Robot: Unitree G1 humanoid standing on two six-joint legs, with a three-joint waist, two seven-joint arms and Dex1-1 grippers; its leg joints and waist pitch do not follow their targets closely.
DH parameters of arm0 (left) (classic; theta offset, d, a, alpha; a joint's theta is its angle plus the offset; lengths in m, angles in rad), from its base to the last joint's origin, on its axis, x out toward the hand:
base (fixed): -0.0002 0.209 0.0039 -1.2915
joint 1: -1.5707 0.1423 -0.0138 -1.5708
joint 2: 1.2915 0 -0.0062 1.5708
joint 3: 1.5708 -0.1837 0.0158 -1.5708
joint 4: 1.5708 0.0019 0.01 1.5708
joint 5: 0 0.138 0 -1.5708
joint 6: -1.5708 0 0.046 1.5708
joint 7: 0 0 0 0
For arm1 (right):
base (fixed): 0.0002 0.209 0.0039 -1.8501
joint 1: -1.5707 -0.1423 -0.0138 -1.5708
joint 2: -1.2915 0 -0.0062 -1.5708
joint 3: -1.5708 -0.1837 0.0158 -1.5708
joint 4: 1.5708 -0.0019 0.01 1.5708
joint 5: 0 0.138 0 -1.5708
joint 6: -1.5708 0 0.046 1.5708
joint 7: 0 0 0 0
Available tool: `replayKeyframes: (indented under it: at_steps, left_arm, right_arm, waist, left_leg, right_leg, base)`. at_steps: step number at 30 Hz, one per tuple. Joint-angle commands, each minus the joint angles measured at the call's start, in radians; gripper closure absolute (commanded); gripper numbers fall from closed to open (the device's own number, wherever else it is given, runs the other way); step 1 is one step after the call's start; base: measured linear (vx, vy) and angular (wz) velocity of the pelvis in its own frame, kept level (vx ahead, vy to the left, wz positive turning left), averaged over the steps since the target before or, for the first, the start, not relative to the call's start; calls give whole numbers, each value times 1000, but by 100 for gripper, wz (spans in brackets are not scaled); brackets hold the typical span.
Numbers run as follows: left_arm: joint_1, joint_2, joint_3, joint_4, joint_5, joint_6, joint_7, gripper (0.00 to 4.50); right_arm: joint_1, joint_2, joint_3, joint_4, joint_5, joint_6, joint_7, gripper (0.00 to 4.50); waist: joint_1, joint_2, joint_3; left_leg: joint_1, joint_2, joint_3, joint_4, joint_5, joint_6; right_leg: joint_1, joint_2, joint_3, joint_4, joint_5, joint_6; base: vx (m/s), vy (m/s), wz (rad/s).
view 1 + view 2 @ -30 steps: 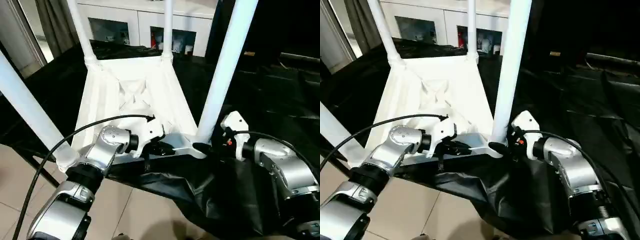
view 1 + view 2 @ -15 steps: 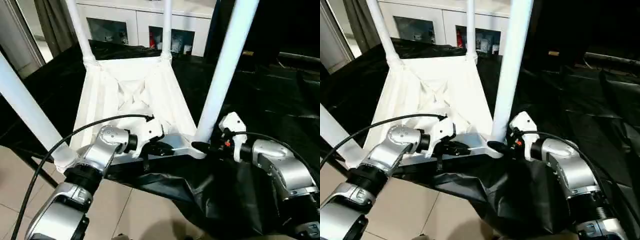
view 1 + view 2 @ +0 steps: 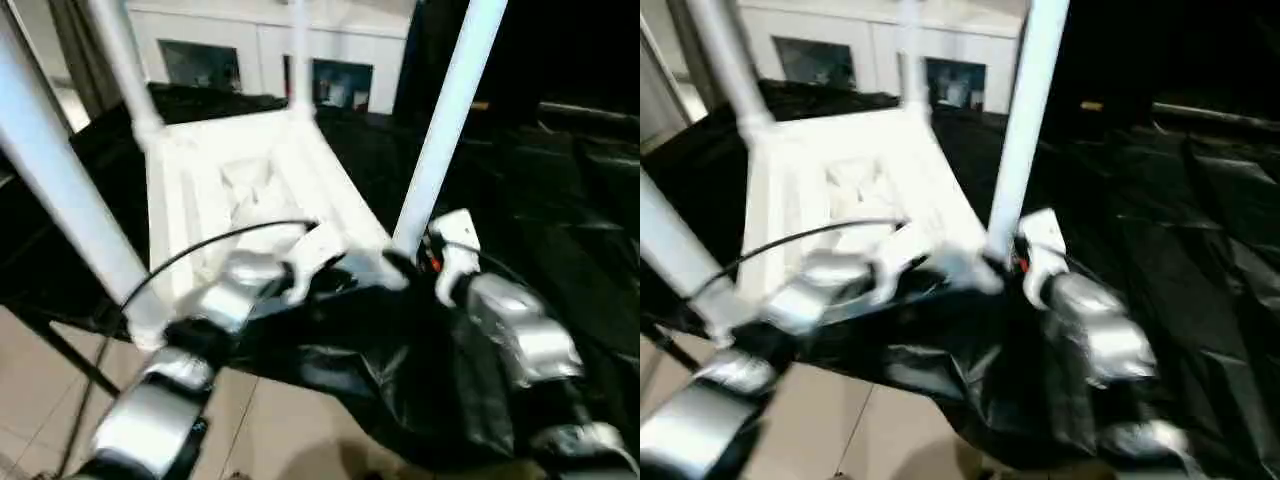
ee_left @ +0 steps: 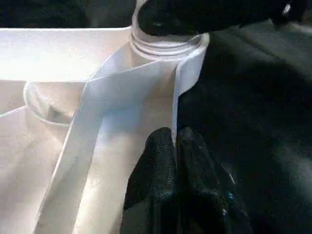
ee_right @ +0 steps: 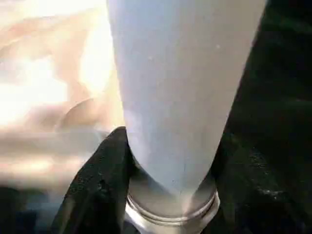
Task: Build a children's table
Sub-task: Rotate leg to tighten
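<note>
The tabletop [image 3: 250, 190] lies upside down on a worktop covered with black sheeting [image 3: 560, 230], its ribbed underside facing up. Its near edge lies along the near edge of the worktop. Four white legs stand up from the corner sockets: two at the far corners and two at the near corners.

Left gripper [image 4: 174, 141]: fingers pressed together, pinching the thin raised rim of the tabletop between them. The grip point is on the near edge, just beside the near right corner socket [image 4: 168, 44].

Right gripper [image 5: 170, 161]: fingers closed, one on each side of the near right leg [image 5: 180, 87]. Both black fingers [image 5: 97, 180] lie against the leg at its lower end, just above the ringed collar where the leg enters the socket. In the head views the same gripper [image 3: 405, 262] sits at the foot of this leg [image 3: 445, 125], at the tabletop's near right corner.

The near left leg [image 3: 60, 190] stands apart from both grippers.
</note>
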Motion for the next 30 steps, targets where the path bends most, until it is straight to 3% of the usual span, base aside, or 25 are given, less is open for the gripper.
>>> replayKeyframes:
  at_steps: [1,3,8,11,12,18,21,25,30]
  left_arm:
    - [-49,-12,48,2,-5,0,117,450]
    - [-83,-54,46,50,2,-12,159,450]
    - [-86,-59,32,61,11,-36,142,450]
    - [-82,-52,24,66,16,-61,127,450]
    - [-80,-49,23,65,16,-66,118,450]
    - [-58,-1,7,49,16,-129,25,450]
    - [-35,38,-9,21,23,-160,-37,450]
    - [-1,72,-14,-29,0,-187,-141,450]
    - [82,146,-34,-161,-77,-217,-380,450]
  right_arm:
    - [17,42,0,92,9,26,-73,244]
    - [-34,96,-23,174,1,-10,-149,244]
    - [-49,110,-4,160,-23,-21,-128,244]
    - [-52,111,-7,151,-15,-30,-102,244]
    - [-53,111,-12,143,1,-38,-81,210]
    - [-41,23,23,64,-12,-48,43,158]
    - [-12,-55,52,-25,3,7,175,126]
    - [34,-147,96,-137,29,54,340,82]
    - [121,-309,170,-286,42,66,578,82]
  waist:
    - [4,-12,-72]
    - [3,-9,-74]
    - [1,-8,-72]
    - [1,-9,-69]
    - [1,-9,-69]
    - [-2,-8,-74]
    - [2,-10,-75]
    - [10,-15,-77]
    - [27,-18,-73]
  left_leg:
    - [-3,5,-3,-68,-162,44]
    - [-7,6,-3,-69,-151,63]
    - [-8,7,-1,-69,-143,88]
    - [-5,7,0,-70,-165,91]
    - [-5,6,0,-70,-169,91]
    - [-8,10,-2,-70,-154,102]
    - [-8,15,-1,-68,-141,122]
    - [-7,17,1,-67,-143,127]
    - [-4,25,1,-71,-158,111]
  right_leg:
    - [62,-54,40,-88,-451,-94]
    - [65,-54,42,-83,-406,-107]
    - [69,-53,44,-75,-329,-145]
    - [68,-53,43,-80,-362,-143]
    - [69,-54,43,-82,-376,-138]
    - [73,-53,44,-75,-328,-153]
    - [75,-54,48,-64,-267,-182]
    - [75,-56,49,-66,-280,-183]
    - [71,-61,54,-66,-331,-162]
  base:
    - [0,0,0]
    - [0,0,0]
    - [0,0,0]
    - [0,0,0]
    - [0,0,0]
    - [0,0,0]
    - [0,0,0]
    - [0,0,0]
    - [0,0,0]
